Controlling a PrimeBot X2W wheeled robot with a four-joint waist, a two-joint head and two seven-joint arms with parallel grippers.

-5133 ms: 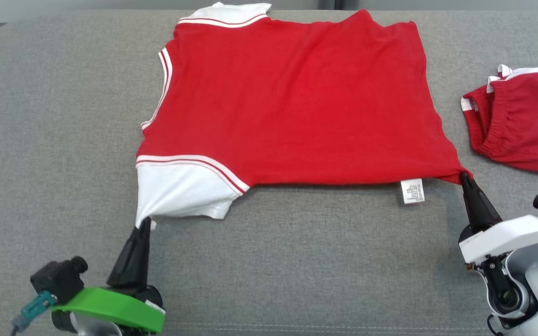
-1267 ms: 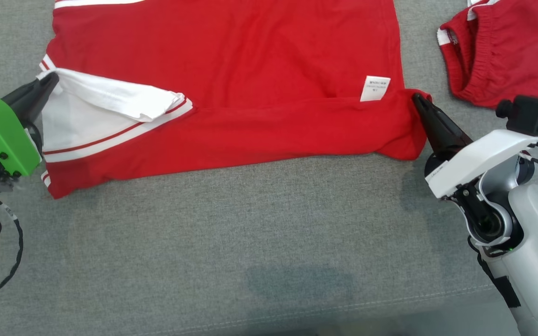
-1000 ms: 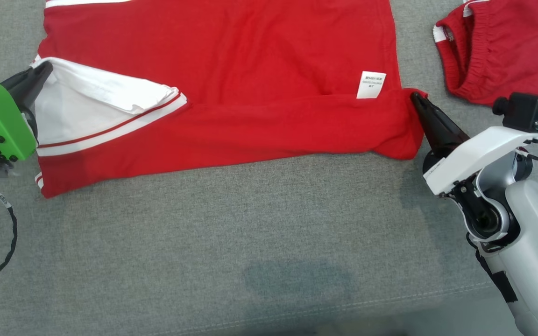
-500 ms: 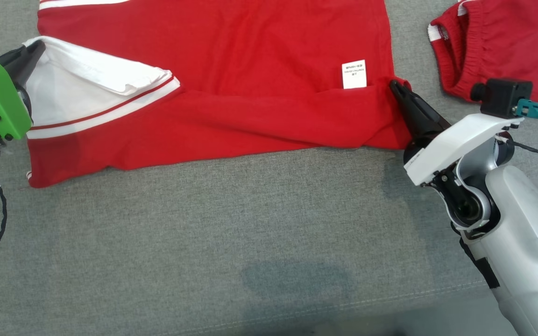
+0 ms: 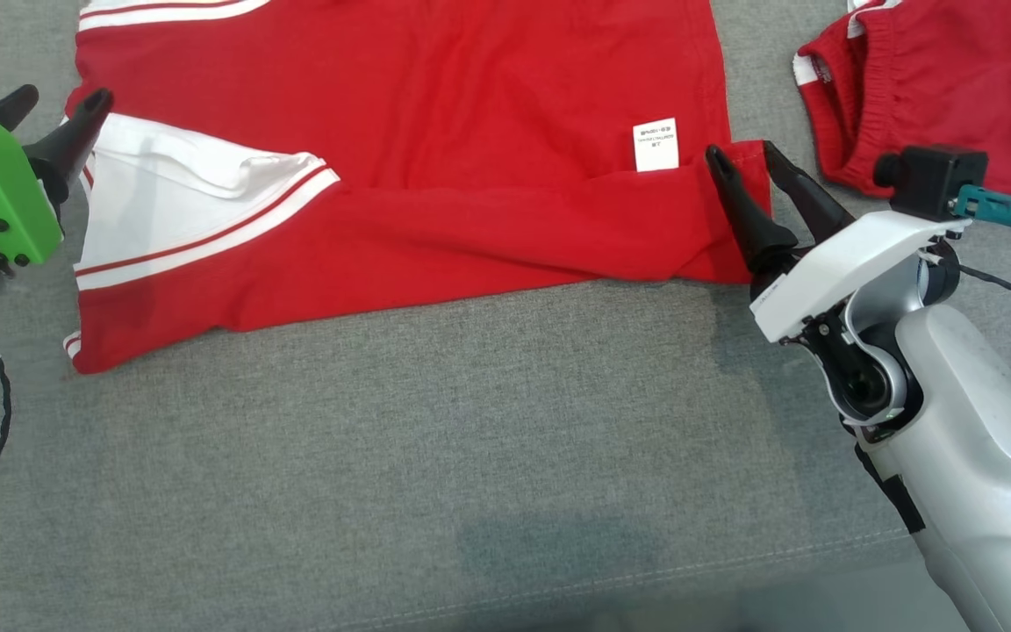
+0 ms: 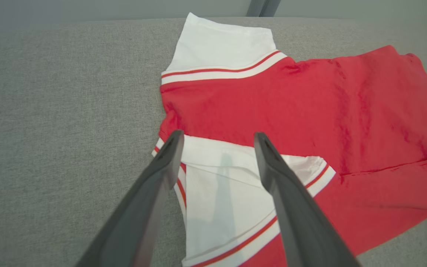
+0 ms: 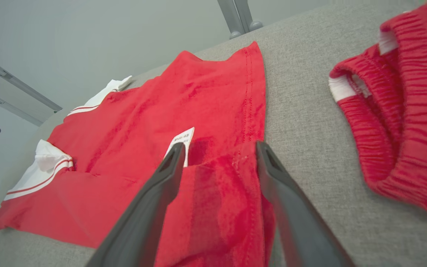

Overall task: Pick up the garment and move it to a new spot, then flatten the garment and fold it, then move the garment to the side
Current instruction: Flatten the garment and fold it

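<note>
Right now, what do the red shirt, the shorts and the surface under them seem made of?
The red shirt: soft matte knit, likely cotton jersey; creases and folds limply. The shorts: similar red knit, gathered elastic waistband. The surface: coarse grey woven upholstery, visible weave and a stitched seam.

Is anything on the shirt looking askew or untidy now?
Yes. The fold on the red shirt is uneven: the turned-over flap is deeper at the left, where the white sleeve lies creased, and the care label lies exposed.
</note>
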